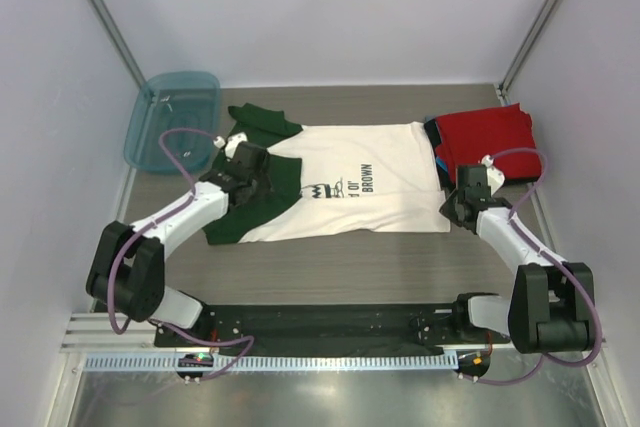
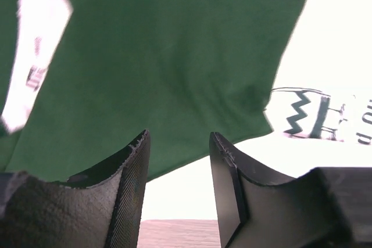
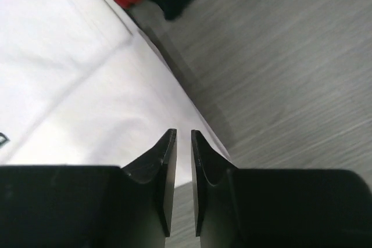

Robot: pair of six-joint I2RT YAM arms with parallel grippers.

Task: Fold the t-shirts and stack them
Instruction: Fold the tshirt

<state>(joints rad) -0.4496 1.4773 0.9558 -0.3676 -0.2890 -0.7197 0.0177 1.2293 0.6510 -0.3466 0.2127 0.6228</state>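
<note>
Nearest lies the rail carrying both arm bases, at the near edge of the table. The shirt, white with green sleeves, lies face up mid-table with its near side folded in over the front, collar left and hem right. Its hem lies just beside the stack at the far right, red on top with dark and blue edges beneath. A tub sits far left. The left gripper hovers over the near sleeve, jaws apart with nothing between them. The right gripper is over the hem's near corner, its jaws parted only by a thin slit with white cloth seen in it. The step looks like a lengthwise fold, partly done. To do it well, both grippers should pinch the near edge on one line, shoulder and hem, and lift together. They should keep the cloth taut between them and lay it over parallel to the far edge, without dragging the hem into the stack. The chest print, turned sideways, reads "BROWN", with "d Ol'" before it; nothing else is legible.
</note>
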